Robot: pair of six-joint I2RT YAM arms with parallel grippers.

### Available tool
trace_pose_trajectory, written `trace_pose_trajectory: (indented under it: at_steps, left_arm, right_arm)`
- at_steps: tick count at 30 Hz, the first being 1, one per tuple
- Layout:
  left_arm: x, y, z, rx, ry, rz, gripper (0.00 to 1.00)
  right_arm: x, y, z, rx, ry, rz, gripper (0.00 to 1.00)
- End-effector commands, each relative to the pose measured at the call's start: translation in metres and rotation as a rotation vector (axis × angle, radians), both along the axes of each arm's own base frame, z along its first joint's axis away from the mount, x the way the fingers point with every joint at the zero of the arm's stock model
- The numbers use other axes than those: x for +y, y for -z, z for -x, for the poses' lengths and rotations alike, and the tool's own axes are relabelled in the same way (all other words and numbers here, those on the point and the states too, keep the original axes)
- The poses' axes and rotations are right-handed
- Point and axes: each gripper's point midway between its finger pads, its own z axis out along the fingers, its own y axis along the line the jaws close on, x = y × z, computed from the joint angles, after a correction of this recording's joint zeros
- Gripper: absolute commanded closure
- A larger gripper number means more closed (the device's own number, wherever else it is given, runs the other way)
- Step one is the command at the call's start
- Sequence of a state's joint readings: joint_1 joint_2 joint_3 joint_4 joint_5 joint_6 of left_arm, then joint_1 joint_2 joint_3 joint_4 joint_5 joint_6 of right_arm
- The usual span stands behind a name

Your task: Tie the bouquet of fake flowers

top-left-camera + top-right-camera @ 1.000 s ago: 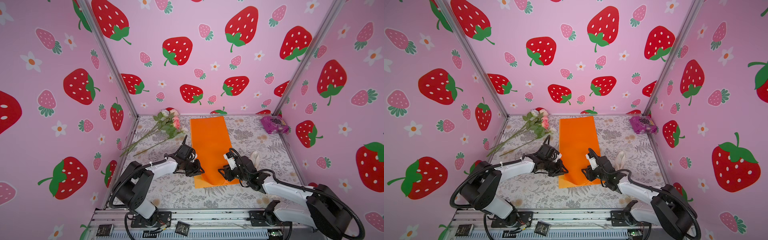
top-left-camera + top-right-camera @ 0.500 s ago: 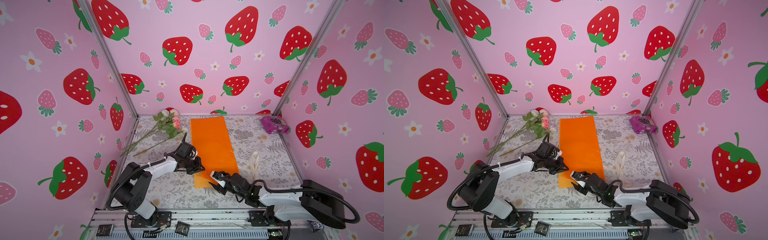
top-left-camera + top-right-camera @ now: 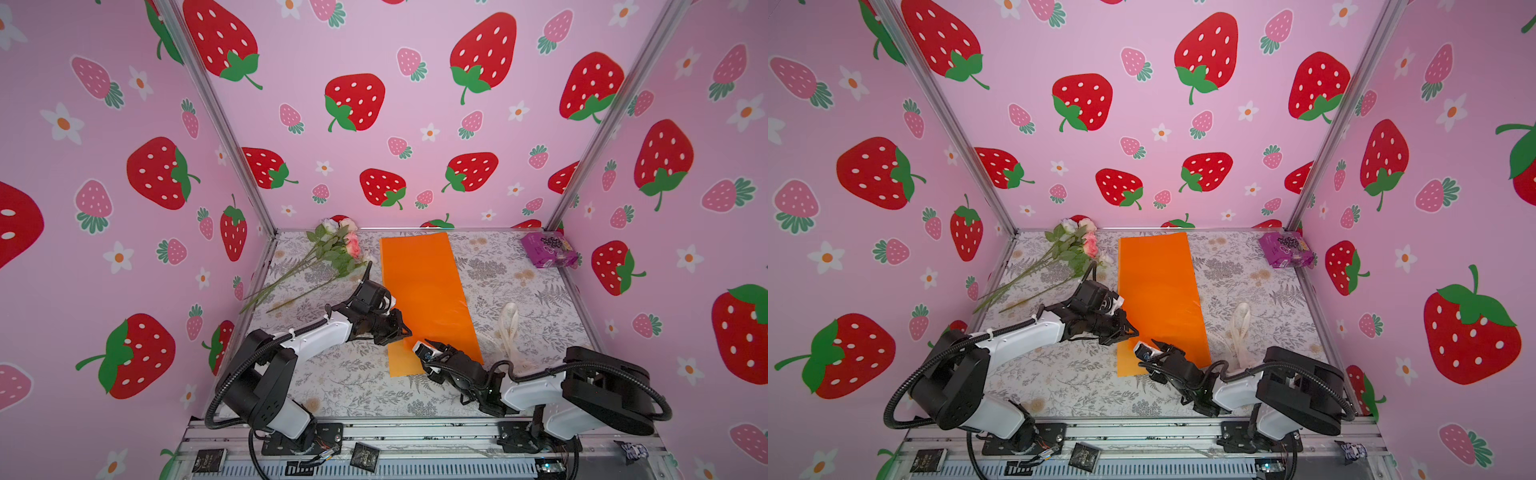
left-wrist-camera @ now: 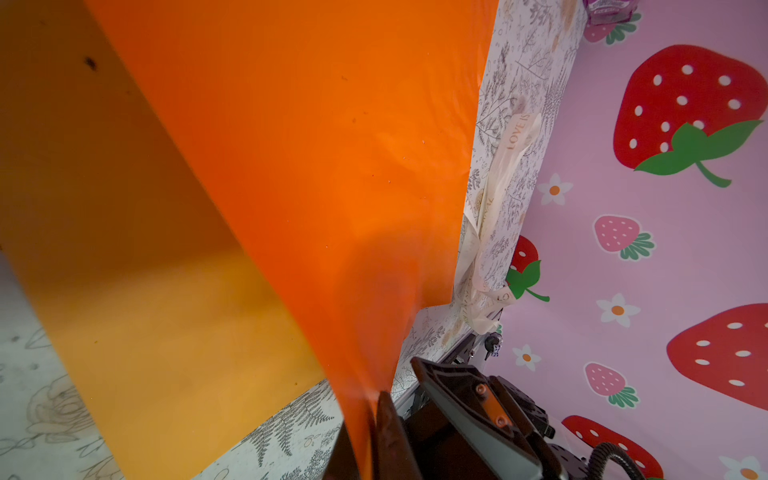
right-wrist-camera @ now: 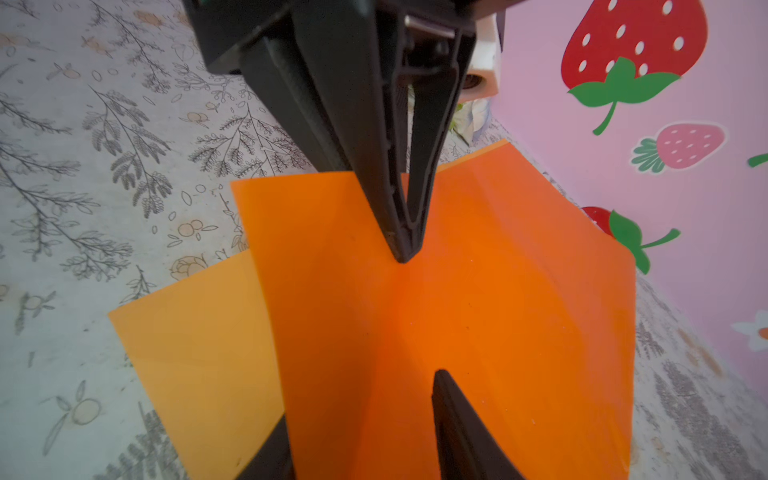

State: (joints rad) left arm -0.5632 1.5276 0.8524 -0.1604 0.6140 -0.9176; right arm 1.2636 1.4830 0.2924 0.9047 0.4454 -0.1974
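Observation:
The fake flowers [image 3: 334, 249] [image 3: 1073, 247] lie loose at the back left, stems pointing to the near left, unwrapped. The orange wrapping paper [image 3: 424, 286] [image 3: 1158, 286] lies mid-table in both top views. My left gripper [image 3: 404, 332] [image 4: 370, 415] is shut on the paper's left edge and holds its deep orange upper sheet [image 5: 478, 299] raised off a paler sheet [image 5: 199, 353]. My right gripper [image 3: 424, 345] [image 5: 361, 399] is at the paper's near end, open, with the raised sheet between its jaws. One of its fingers [image 5: 457, 419] shows; the sheet partly hides the other.
A cream ribbon [image 3: 509, 328] [image 4: 505, 174] lies right of the paper. A small purple packet [image 3: 548, 249] sits in the back right corner. Strawberry-print walls close in the left, back and right sides of the floral tabletop [image 3: 353, 386].
My right gripper has swung from the paper's right side to its near end, facing the left gripper, and its jaws have narrowed. The left gripper has closed on the paper.

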Motion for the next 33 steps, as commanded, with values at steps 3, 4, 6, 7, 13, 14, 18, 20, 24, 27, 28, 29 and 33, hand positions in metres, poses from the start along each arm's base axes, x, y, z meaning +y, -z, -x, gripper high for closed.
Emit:
trace_pose_trajectory:
  at_steps: [3,4,6,7,13,14,18,20,24,27,28,29,33]
  left_arm:
    - [-0.007,-0.022,-0.007,-0.030,0.001,0.027,0.83]
    - [-0.007,-0.024,-0.008,-0.036,-0.002,0.025,0.78]
    - [-0.006,-0.030,-0.010,-0.061,-0.003,0.026,0.65]
    - [-0.005,-0.033,-0.011,-0.078,-0.010,0.020,0.59]
    - [0.018,-0.052,-0.022,-0.191,-0.102,-0.064,0.29]
    - [0.022,-0.054,-0.024,-0.209,-0.119,-0.073,0.25]
    - [0.025,-0.058,-0.030,-0.245,-0.134,-0.086,0.22]
    - [0.018,-0.060,-0.032,-0.255,-0.098,-0.068,0.23]
    - [0.007,-0.041,-0.040,-0.226,0.008,-0.141,0.33]
    - [0.001,-0.022,-0.054,-0.218,0.085,-0.236,0.41]
    - [-0.005,-0.018,-0.059,-0.214,0.097,-0.236,0.41]
    - [-0.012,-0.014,-0.065,-0.202,0.108,-0.231,0.42]
    - [-0.040,0.001,-0.077,-0.195,0.183,-0.262,0.42]
  right_arm:
    - [-0.007,-0.022,-0.010,-0.040,0.098,-0.099,0.83]
    - [-0.011,-0.024,-0.011,-0.041,0.115,-0.109,0.91]
    - [-0.022,-0.029,-0.016,-0.043,0.170,-0.141,1.00]
    - [-0.028,-0.031,-0.017,-0.043,0.194,-0.155,1.00]
    - [-0.073,-0.059,-0.036,0.055,0.388,-0.343,1.00]
    - [-0.079,-0.063,-0.041,0.104,0.410,-0.381,1.00]
    - [-0.103,-0.085,-0.058,0.231,0.441,-0.520,1.00]
    - [-0.115,-0.097,-0.064,0.248,0.466,-0.562,1.00]
    - [-0.143,-0.117,-0.085,0.330,0.608,-0.629,1.00]
    - [-0.160,-0.120,-0.099,0.399,0.718,-0.641,1.00]
    - [-0.161,-0.119,-0.101,0.418,0.726,-0.642,1.00]
    - [-0.165,-0.117,-0.105,0.437,0.745,-0.652,1.00]
    - [-0.180,-0.110,-0.113,0.536,0.768,-0.750,1.00]
